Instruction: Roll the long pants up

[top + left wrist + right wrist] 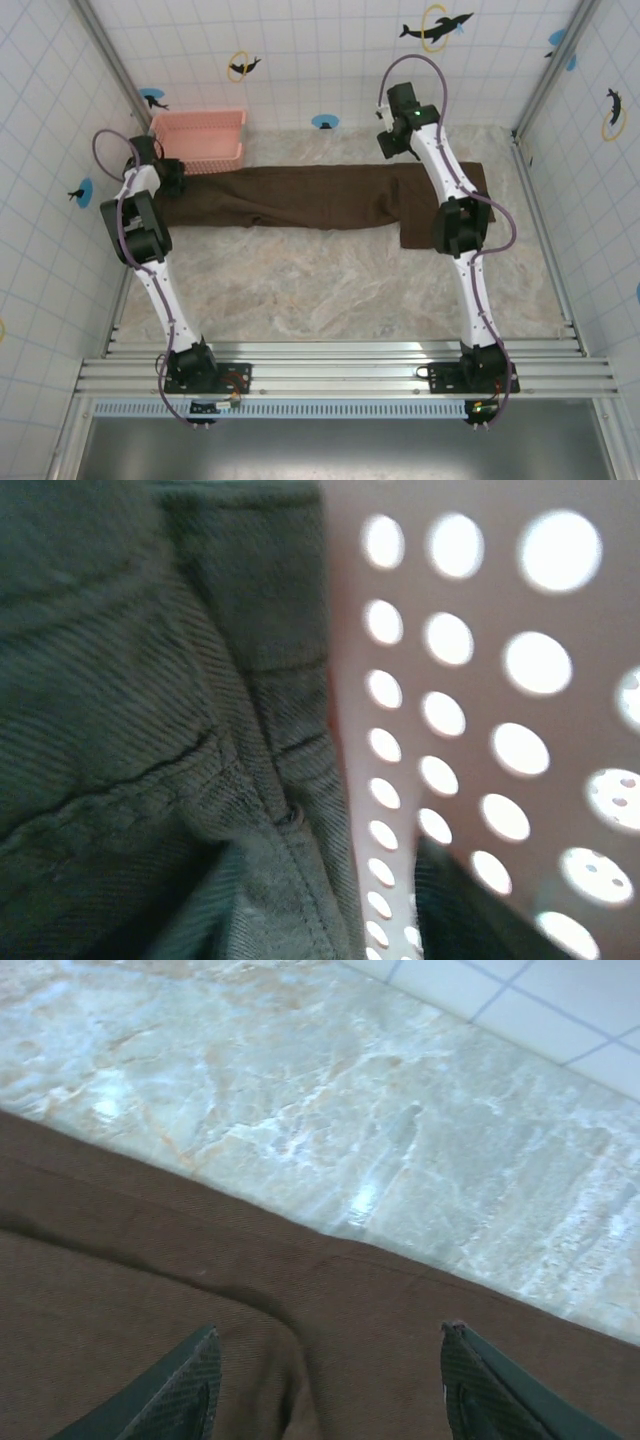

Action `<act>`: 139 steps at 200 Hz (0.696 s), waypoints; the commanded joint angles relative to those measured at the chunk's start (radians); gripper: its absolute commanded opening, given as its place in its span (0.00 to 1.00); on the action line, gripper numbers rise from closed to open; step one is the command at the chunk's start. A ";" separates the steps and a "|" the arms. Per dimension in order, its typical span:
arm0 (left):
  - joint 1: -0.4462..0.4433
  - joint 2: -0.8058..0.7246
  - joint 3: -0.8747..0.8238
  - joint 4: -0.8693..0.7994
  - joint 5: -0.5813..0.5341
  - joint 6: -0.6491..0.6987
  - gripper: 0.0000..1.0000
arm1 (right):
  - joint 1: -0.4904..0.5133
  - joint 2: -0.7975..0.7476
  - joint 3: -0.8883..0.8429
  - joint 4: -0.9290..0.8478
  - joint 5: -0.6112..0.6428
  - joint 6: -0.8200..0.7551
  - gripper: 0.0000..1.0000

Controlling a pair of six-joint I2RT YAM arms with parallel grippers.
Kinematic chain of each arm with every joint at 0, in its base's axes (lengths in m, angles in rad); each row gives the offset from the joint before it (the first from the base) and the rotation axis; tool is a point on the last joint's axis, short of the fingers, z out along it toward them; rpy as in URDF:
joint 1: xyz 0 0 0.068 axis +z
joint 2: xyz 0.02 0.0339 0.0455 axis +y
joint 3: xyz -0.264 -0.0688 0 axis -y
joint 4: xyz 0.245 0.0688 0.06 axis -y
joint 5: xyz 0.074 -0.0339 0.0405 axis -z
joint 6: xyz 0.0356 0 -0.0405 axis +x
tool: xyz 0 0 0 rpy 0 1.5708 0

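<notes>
Beyond the bare front of the marble table (330, 290), the long pants (300, 195) lie flat, stretched left to right. They look like soft, light cloth that would sag and slip, so they are probably best pinched at one end's corners. The right gripper (330, 1332) hovers with fingers spread over their right end, while the left gripper (172, 178) sits at their left end beside the pink basket (200, 135), its fingers also apart.

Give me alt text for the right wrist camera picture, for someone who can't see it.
The right gripper, its two dark fingers apart and empty, hangs over the long pants, brown cloth with a crease, near its edge. Beyond lies the pale marbled table, with white wall tiles at upper right.
</notes>
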 commanded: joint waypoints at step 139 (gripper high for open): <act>-0.063 -0.501 -0.427 -0.113 -0.103 0.603 0.97 | 0.180 -0.551 -1.033 -0.077 0.032 0.158 0.59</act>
